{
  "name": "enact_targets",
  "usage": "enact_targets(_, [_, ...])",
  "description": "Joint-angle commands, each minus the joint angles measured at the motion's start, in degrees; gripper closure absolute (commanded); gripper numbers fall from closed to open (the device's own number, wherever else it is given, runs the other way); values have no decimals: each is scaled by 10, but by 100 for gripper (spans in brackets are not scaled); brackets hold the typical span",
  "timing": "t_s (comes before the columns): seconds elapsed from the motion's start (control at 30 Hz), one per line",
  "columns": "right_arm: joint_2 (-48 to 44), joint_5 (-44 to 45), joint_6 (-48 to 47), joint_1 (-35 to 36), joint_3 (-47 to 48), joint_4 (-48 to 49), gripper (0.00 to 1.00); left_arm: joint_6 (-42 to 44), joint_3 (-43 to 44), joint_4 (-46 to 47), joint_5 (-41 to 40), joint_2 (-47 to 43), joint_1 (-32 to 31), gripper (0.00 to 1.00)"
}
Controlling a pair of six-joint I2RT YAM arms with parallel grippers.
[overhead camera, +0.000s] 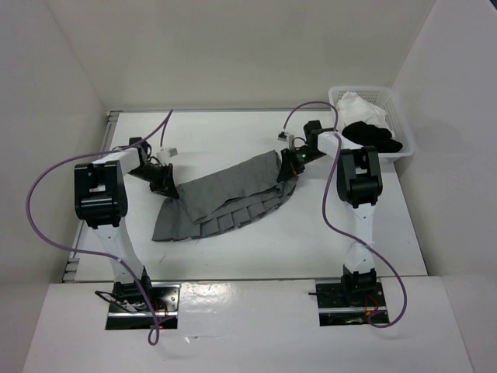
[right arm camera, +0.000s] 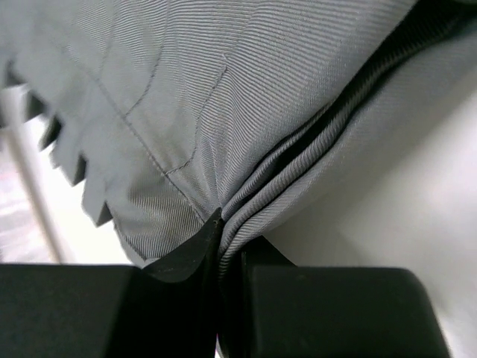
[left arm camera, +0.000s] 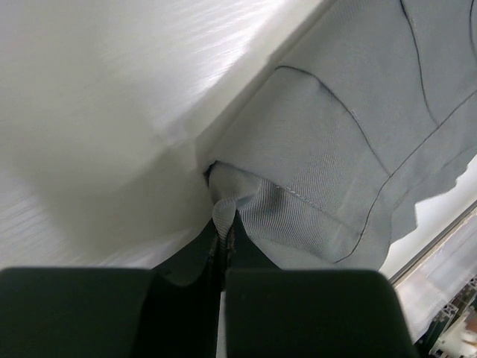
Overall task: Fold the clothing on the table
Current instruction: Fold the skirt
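The clothing [overhead camera: 225, 198], a medium-grey pleated skirt, lies across the middle of the white table [overhead camera: 233, 256], its upper layer folded over the pleated hem. My left gripper [overhead camera: 165, 183] is shut on the skirt's left end; in the left wrist view a pinch of grey cloth [left arm camera: 298, 164] sits between the jaws of the left gripper [left arm camera: 223, 231]. My right gripper [overhead camera: 286, 165] is shut on the skirt's right end. Several bunched layers of the skirt [right arm camera: 223, 97] run into the closed right gripper [right arm camera: 227, 239] in the right wrist view.
A white plastic basket [overhead camera: 404, 124] stands at the back right corner with a white garment [overhead camera: 361, 106] and a black garment [overhead camera: 373, 136] in it. Walls enclose the table on three sides. A metal rail [overhead camera: 112, 124] runs along the left edge.
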Motion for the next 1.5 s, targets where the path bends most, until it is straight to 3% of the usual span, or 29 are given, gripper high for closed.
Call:
enact_targets(0.0, [-16, 104, 1, 4, 51, 5, 92, 5, 8, -5, 0, -16, -41, 100])
enact_targets(0.33, [-50, 314, 18, 38, 161, -22, 100, -25, 55, 10, 46, 11, -108, 100])
enact_targets(0.77, [-123, 451, 11, 147, 192, -44, 100, -57, 50, 32, 57, 39, -115, 100])
enact_targets(1.13, [-164, 481, -5, 216, 237, -89, 100, -74, 50, 37, 36, 55, -115, 100])
enact_targets(1.47, [-144, 499, -11, 306, 279, -133, 100, -79, 50, 37, 31, 55, -103, 100])
